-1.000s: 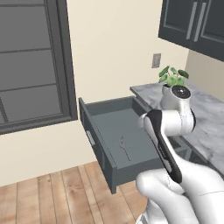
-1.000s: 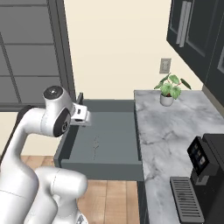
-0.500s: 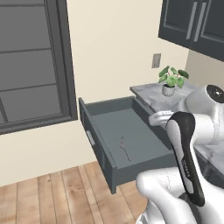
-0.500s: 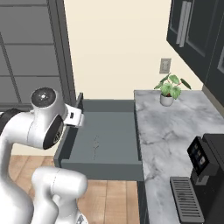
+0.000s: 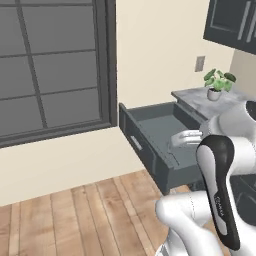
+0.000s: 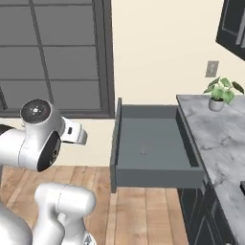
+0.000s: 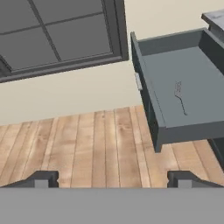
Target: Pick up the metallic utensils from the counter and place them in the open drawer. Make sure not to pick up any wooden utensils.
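The gripper (image 7: pixel 112 179) stands released and grasps nothing; in the hand view its two dark fingers (image 7: pixel 41 179) rise well apart over the wooden floor (image 7: pixel 87 144), aimed down and away from the open drawer (image 7: pixel 183 127). A grey metal fork (image 7: pixel 180 97) lies flat on the drawer's floor, near its middle, tines toward the far wall; so one metallic utensil is judged already delivered. In the right base view the hand (image 6: pixel 72 134) sticks out from the arm's round joint, to the left of the drawer (image 6: pixel 158 177) and clear of it.

Against the earlier frames the whole scene has shifted: the drawer now sits further right in both base views and much more of the dark-framed window (image 5: pixel 55 70) shows, which reads as the cameras moving with the base, not the drawer moving; the arm has also swung, its hand having been over the drawer's left edge a second ago and now held out over the floor. The fingers have stayed spread throughout.

The marble desk (image 6: pixel 215 139) carries a small potted plant (image 6: pixel 219 93) at its far end; no further cutlery and no wooden spoon can be made out on the visible part, so whether more metal pieces remain cannot be told.
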